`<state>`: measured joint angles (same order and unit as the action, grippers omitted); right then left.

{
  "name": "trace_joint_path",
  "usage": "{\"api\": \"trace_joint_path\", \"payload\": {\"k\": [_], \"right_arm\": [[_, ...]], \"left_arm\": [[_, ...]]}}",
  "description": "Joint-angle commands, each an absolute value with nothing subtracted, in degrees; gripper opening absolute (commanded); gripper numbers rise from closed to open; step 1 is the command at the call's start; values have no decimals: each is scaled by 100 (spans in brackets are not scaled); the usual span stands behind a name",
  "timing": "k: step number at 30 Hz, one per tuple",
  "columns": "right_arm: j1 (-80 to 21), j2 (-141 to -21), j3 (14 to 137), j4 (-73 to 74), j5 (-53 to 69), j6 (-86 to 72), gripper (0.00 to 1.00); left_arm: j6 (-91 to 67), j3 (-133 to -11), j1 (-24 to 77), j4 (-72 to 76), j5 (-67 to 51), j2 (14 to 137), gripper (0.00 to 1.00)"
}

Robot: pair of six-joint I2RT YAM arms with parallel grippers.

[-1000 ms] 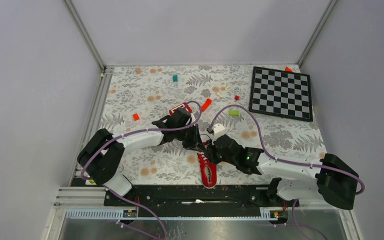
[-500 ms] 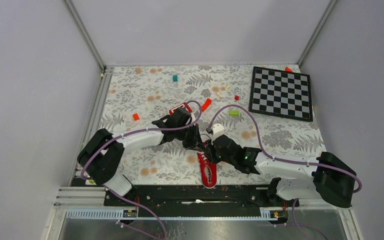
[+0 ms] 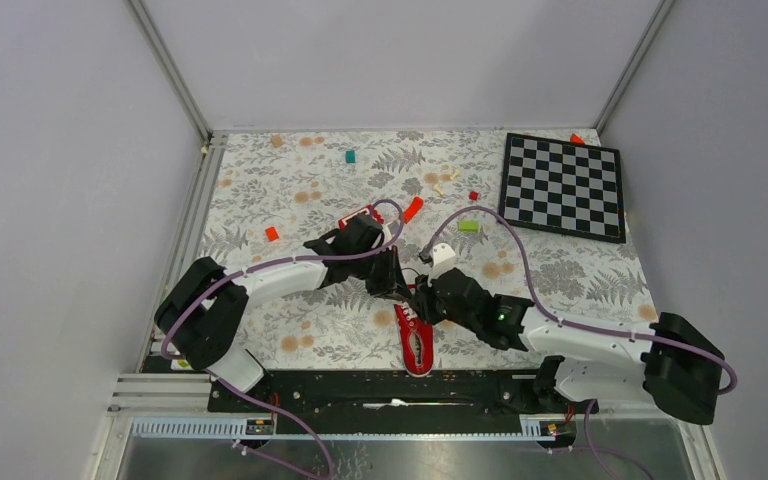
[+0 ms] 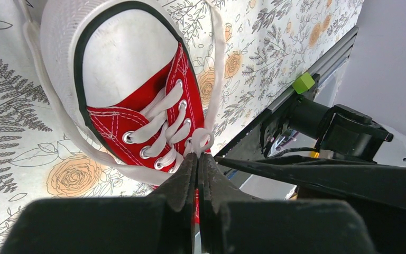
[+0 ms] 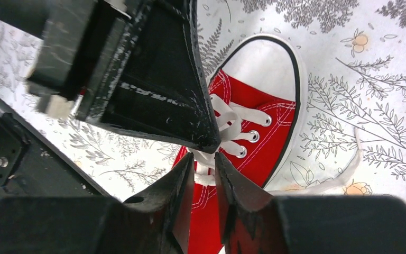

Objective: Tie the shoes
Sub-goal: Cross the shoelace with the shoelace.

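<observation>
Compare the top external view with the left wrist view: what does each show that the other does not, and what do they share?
Only the top external view shows the black-and-white chequered board, the small teal block and the small lime-green block. Only the left wrist view shows the sneaker's metal eyelets and the left arm's jaws closed on a loop of the white lace. Both show the small red canvas sneaker lying on the floral-patterned table covering.
</observation>
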<state>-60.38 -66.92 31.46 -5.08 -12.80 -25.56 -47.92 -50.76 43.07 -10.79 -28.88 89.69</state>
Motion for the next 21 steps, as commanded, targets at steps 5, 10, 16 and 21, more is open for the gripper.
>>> {"api": "trace_joint_path", "payload": {"k": [5, 10, 16, 21], "right_arm": [[-6069, -6192, 2985, -593, -1425, -2724, 23], [-6071, -6335, 2954, -686, -1214, -2760, 8], [-6164, -6299, 2866, -712, -1224, -2794, 7], [-6217, -6400, 2848, -668, -1247, -2749, 8]], "left_arm": [[-4739, -5343, 4340, -939, -2887, 8899, 0], [-4750, -5408, 4392, -938, -2884, 8967, 0], [-4763, -5457, 4432, -940, -2820, 9023, 0], [-4781, -5503, 4444, -940, -2801, 9060, 0]]}}
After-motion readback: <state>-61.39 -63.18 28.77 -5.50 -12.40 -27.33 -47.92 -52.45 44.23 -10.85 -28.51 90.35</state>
